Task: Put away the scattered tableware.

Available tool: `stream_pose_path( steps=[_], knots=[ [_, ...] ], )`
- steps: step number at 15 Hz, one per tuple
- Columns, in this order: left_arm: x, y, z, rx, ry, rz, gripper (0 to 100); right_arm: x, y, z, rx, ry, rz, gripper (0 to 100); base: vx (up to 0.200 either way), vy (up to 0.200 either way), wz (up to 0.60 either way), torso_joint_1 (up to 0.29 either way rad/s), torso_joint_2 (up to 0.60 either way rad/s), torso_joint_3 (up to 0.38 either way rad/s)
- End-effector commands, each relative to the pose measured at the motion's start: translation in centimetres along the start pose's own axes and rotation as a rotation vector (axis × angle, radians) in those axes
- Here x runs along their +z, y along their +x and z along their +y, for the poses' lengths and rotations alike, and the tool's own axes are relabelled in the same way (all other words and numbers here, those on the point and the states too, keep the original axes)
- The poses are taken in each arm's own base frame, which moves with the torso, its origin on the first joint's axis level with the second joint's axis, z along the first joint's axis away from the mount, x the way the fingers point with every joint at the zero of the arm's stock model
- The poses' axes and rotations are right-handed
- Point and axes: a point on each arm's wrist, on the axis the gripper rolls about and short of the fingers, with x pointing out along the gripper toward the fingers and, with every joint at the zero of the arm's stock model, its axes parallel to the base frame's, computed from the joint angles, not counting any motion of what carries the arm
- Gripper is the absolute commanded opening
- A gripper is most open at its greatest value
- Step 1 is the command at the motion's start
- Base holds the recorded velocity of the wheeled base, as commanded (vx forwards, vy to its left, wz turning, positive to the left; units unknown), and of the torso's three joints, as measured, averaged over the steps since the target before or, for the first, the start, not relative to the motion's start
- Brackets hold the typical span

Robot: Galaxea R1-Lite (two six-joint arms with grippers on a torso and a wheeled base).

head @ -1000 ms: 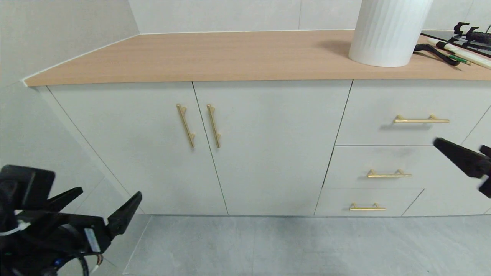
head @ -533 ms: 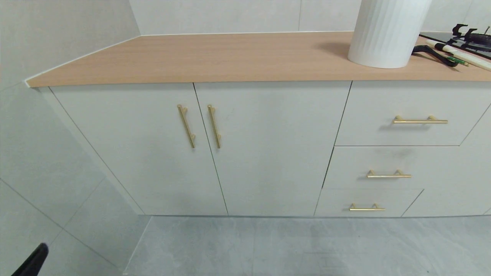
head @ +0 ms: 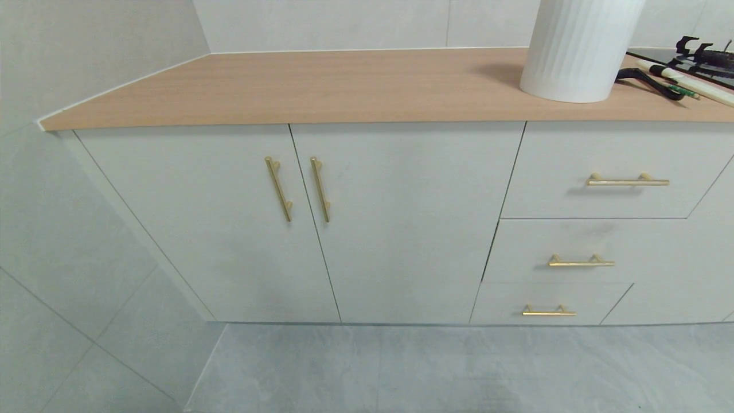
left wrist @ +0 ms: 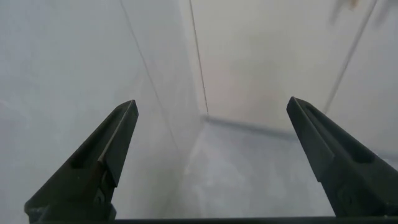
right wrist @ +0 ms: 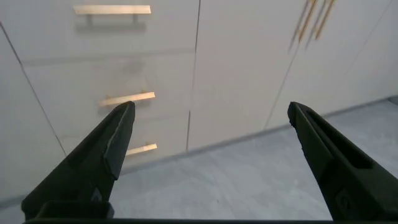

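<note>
Your left gripper [left wrist: 211,111] sits low, black fingers spread wide and nothing between them. It faces the corner where the pale wall meets the white cabinet front [head: 401,229] and the grey tiled floor [head: 459,367]. Your right gripper [right wrist: 211,109] is also wide open and empty, pointing at the cabinet's drawers with slim gold bar handles [right wrist: 112,9]. Tableware: a black curved-handle utensil [head: 648,76] and a cream stick-shaped utensil with a green band [head: 691,85] lie on the light wooden countertop [head: 287,86] at its far right end. Both are just beside the tall white ribbed cylindrical container [head: 579,51]. All doors and drawers are shut.
</note>
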Motion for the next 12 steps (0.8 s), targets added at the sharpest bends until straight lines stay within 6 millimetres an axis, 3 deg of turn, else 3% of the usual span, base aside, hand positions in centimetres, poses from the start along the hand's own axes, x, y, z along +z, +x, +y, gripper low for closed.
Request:
stream_pose_path(
  steps=[1, 4, 9, 12],
  knots=[
    [-0.52, -0.29, -0.16, -0.086, -0.016, -0.02, 100, -1.7, 0.01, 0.37, 0.07, -0.007, 0.059, 100, 0.0, 0.0, 0.0, 0.0, 0.0, 0.0],
    [-0.87, -0.39, -0.75, -0.34, -0.058, 0.003, 100, -2.03, -0.06, 0.72, 0.216, 0.012, 0.081, 100, 0.0, 0.0, 0.0, 0.0, 0.0, 0.0],
    [-0.95, -0.39, -0.77, -0.349, -0.061, 0.008, 100, -2.68, -0.34, 1.24, 0.462, 0.026, 0.138, 100, 0.0, 0.0, 0.0, 0.0, 0.0, 0.0],
    [-0.9, -0.4, -0.76, -0.349, -0.062, 0.006, 100, -2.54, -0.3, 1.24, 0.459, 0.066, 0.13, 100, 0.0, 0.0, 0.0, 0.0, 0.0, 0.0]
  ],
)
